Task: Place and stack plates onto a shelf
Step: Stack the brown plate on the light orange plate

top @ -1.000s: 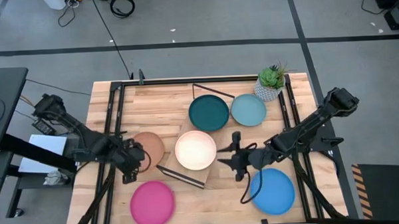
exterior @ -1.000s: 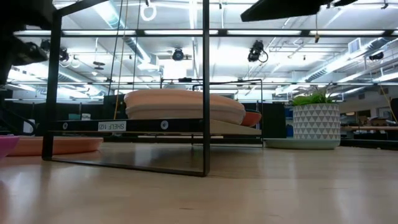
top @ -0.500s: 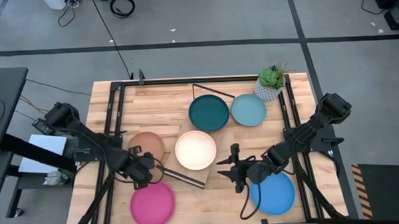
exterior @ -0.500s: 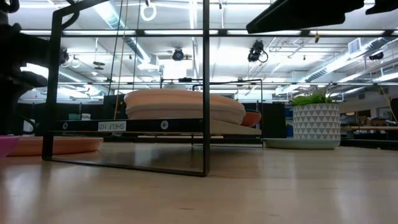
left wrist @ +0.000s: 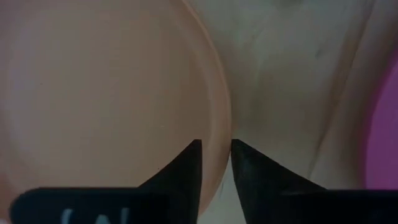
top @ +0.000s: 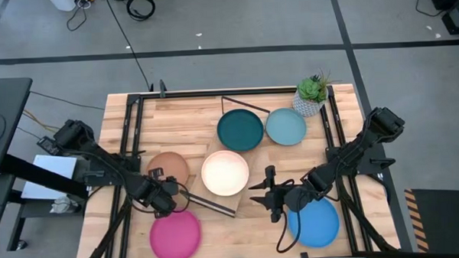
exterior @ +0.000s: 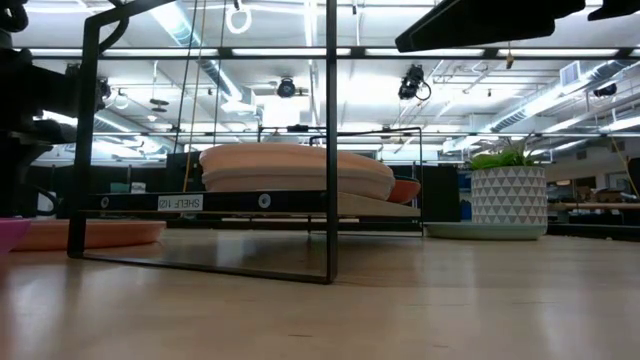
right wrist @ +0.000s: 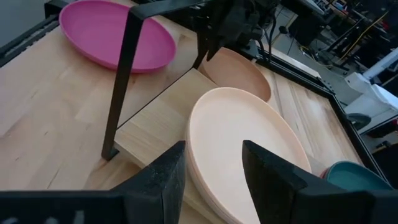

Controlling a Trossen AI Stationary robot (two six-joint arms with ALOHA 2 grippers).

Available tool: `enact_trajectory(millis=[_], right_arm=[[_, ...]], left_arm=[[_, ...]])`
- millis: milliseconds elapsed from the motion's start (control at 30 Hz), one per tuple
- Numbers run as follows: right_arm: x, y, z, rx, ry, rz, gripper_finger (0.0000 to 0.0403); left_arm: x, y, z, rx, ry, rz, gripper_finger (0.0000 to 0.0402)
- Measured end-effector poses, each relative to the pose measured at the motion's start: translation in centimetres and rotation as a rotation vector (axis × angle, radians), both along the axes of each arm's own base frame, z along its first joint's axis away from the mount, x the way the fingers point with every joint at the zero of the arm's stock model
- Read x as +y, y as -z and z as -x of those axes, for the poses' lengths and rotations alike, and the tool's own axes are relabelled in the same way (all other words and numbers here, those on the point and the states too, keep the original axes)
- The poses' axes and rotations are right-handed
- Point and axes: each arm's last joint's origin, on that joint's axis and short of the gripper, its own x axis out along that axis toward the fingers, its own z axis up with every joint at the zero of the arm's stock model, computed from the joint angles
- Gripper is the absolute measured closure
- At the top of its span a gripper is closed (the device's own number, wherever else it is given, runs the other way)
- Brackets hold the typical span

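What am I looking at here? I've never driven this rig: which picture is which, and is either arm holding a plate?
Two dark arms work at a wooden table. The high view looks straight down; the low view sits at table height; each wrist view looks past that arm's own fingers. The left gripper sits at the tan plate's rim, fingers narrowly apart, not clearly gripping. The right gripper is open beside the cream plate, which tops a stack on the shelf. Pink, bright blue, teal and light blue plates lie around, and a potted plant.
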Motion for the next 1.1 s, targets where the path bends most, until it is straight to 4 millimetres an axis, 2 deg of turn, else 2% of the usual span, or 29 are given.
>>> enact_trajectory(millis=[300,433,600,867,1000,1100], right_arm=[[0.1,0.0,0.1,0.002,-0.01,-0.004,0.0241],[0.3,0.0,0.2,0.002,-0.019,0.0,0.0241],[0.3,0.0,0.2,0.003,-0.023,0.007,0.0241],[0.3,0.0,0.2,0.002,-0.023,0.027,0.0241],[0.2,0.0,0.1,0.0,-0.011,0.05,0.0241],[0.1,-0.2,0.4,-0.014,0.05,0.119,0.0241]], left_arm=[[-0.2,0.7,-0.2,0.038,0.027,-0.013,0.0386],[0.0,-0.4,-0.2,0.035,0.032,0.004,0.039],[0.3,-3.8,-0.2,0.0,0.046,0.041,0.039],[1.0,-11.8,0.2,-0.099,0.03,0.031,0.039],[1.8,-16.0,-1.0,-0.256,-0.071,0.026,0.039],[3.1,-18.7,-2.5,-0.373,-0.237,0.09,0.0387]])
